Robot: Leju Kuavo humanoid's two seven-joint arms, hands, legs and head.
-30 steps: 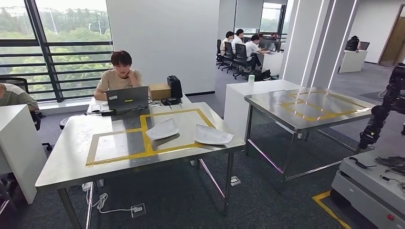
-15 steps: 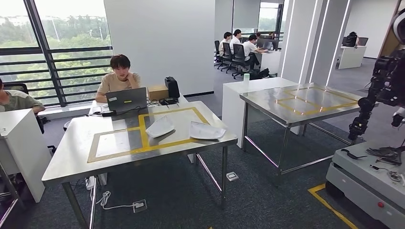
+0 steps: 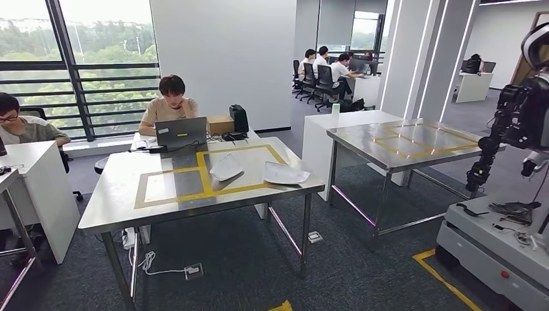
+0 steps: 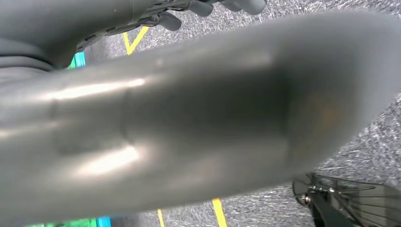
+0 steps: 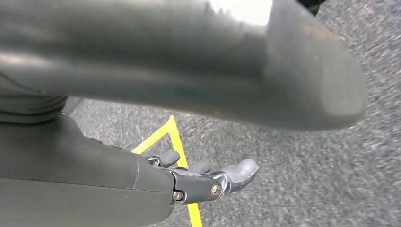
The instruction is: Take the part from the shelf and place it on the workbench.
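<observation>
The steel workbench (image 3: 116,194), marked with a yellow tape frame, stands ahead and to the left in the head view. Two white curved parts lie on it, one (image 3: 226,167) inside the taped frame and one (image 3: 283,173) near the right end. My left hand (image 4: 189,118) hangs over grey carpet, its thick thumb close to the camera and its fingers (image 4: 227,5) stretched out with nothing between them. My right hand (image 5: 142,184) also hangs over the carpet. Its fingers (image 5: 222,179) are spread and hold nothing.
A person sits behind the workbench at a laptop (image 3: 180,133). Another person (image 3: 19,123) sits at a white desk (image 3: 39,188) on the left. A second steel table (image 3: 414,139) stands right of centre. Another robot (image 3: 518,116) on a grey base (image 3: 498,240) is at far right, by yellow floor tape (image 3: 440,275).
The whole picture has shifted, so the camera has moved: more of the left desk, its person and the robot at far right now show. The parts on the workbench lie as before.
</observation>
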